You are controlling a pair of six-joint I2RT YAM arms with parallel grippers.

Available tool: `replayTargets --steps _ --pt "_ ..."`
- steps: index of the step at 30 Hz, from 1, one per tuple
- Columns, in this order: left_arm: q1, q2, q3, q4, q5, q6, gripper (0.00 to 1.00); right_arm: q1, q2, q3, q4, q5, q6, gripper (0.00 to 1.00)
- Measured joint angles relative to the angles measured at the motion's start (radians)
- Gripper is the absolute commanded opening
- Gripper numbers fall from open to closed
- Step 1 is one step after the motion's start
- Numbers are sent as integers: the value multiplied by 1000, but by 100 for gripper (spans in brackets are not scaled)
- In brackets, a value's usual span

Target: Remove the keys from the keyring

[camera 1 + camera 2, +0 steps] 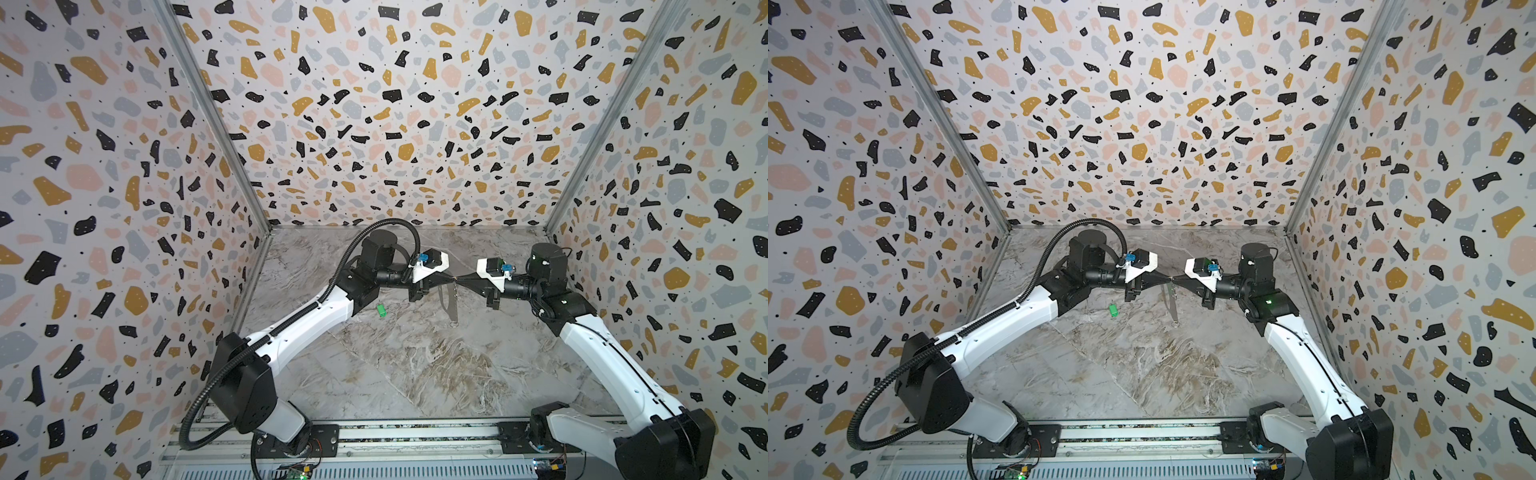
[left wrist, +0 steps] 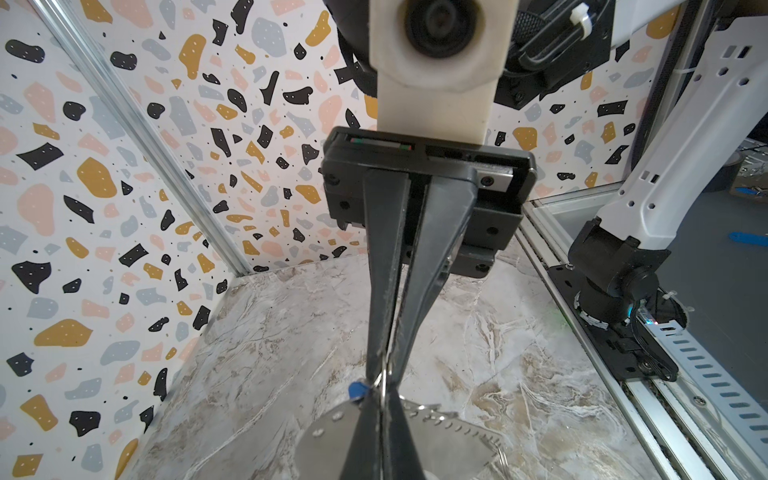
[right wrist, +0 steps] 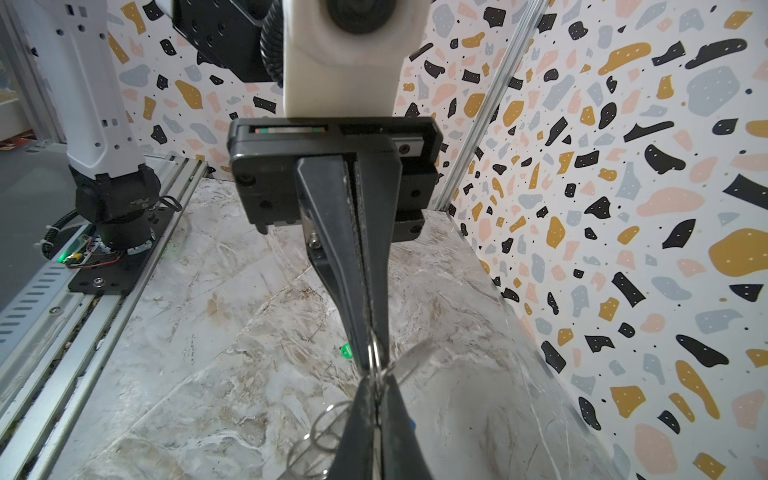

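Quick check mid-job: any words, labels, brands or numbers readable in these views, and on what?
No text is readable anywhere.
Faint pale mark on the left arm's black base joint: too blurred to read.
The green key, blue key and keyring show no print.

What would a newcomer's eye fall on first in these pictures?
The left tool and right tool meet tip to tip above the table, both shut on the keyring, whose plate hangs below them. The bright green key lies loose on the table, apart from the keyring.
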Motion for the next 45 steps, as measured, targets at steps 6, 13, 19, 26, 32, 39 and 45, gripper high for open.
replayTargets --steps 6,13,19,26,32,39,45 --pt "0 0 2 -7 -7 18 0 0 0 0 -3 2 1 1" --pt "-5 -9 33 -81 -100 79 36 1 8 15 -21 33 2 1" --pt "-48 -62 57 -200 -296 203 41 5 39 55 -73 68 -2 1" --pt "-137 -64 151 -272 -506 329 33 23 70 67 -130 106 -18 1" --pt "-177 -26 214 -362 -621 414 31 34 71 67 -150 118 -27 1" --pt "-209 11 233 -428 -696 471 28 41 71 67 -166 132 -33 0" --pt "-219 27 246 -456 -727 492 26 43 71 67 -166 139 -37 1"
